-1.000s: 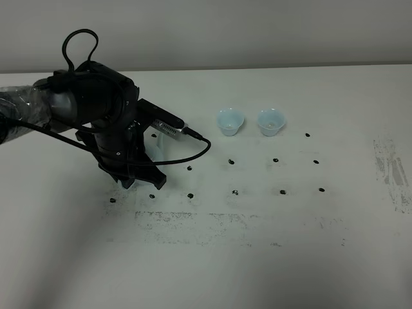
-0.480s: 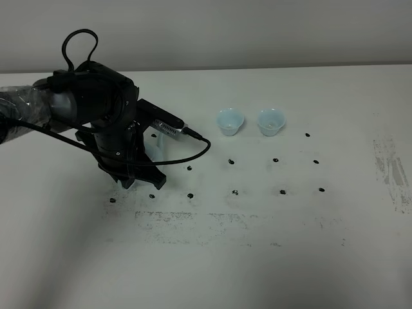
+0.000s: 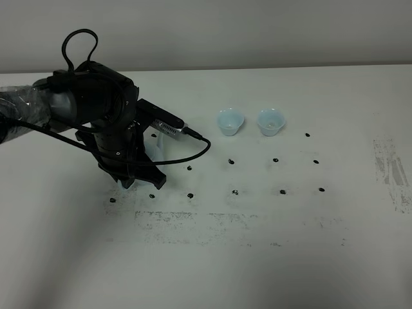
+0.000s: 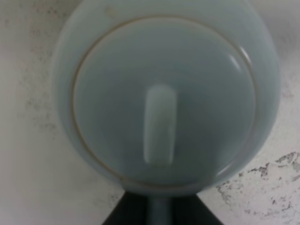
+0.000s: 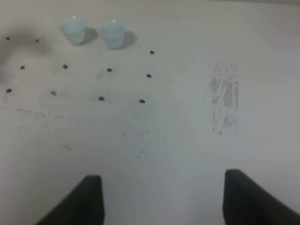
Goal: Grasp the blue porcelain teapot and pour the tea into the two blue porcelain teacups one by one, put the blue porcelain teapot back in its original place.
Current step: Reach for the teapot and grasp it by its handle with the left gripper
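Observation:
The blue porcelain teapot point(image 4: 164, 98) fills the left wrist view from above, with its lid and knob point(image 4: 160, 124) in the middle. In the exterior view only a pale sliver of the teapot point(image 3: 156, 150) shows under the left arm. My left gripper point(image 4: 160, 212) has its dark fingers pressed on both sides of the pot's handle; in the exterior view this gripper point(image 3: 138, 174) is low over the table. The two blue porcelain teacups point(image 3: 230, 121) point(image 3: 271, 121) stand side by side to the right, and they also show in the right wrist view point(image 5: 73, 30) point(image 5: 112, 33). My right gripper point(image 5: 164, 201) is open and empty.
The white table point(image 3: 257, 257) carries a grid of small black dots point(image 3: 235, 192) and grey scuff marks point(image 3: 389, 167) at the right. A black cable point(image 3: 187, 151) loops off the left wrist towards the cups. The right arm is out of the exterior view.

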{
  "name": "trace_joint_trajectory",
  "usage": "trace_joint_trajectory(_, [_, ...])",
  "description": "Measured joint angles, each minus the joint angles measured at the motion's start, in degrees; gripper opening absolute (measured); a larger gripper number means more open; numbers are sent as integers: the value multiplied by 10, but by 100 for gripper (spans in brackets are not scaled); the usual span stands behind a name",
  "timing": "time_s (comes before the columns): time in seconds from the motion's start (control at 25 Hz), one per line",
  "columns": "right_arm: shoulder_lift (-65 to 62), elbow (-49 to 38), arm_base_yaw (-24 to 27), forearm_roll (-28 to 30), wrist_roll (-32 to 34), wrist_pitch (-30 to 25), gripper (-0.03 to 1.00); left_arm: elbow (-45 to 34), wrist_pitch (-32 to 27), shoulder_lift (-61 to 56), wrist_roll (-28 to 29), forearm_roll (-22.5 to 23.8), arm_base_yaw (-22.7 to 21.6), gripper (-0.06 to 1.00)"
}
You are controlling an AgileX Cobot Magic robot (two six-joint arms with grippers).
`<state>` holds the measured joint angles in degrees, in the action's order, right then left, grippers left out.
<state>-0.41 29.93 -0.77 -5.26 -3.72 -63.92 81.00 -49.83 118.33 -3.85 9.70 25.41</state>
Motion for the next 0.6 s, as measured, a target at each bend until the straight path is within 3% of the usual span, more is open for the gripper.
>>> trace_joint_trajectory(0.6, [0, 0, 0, 0, 0, 0, 56, 0, 17, -14, -1, -2, 0, 9])
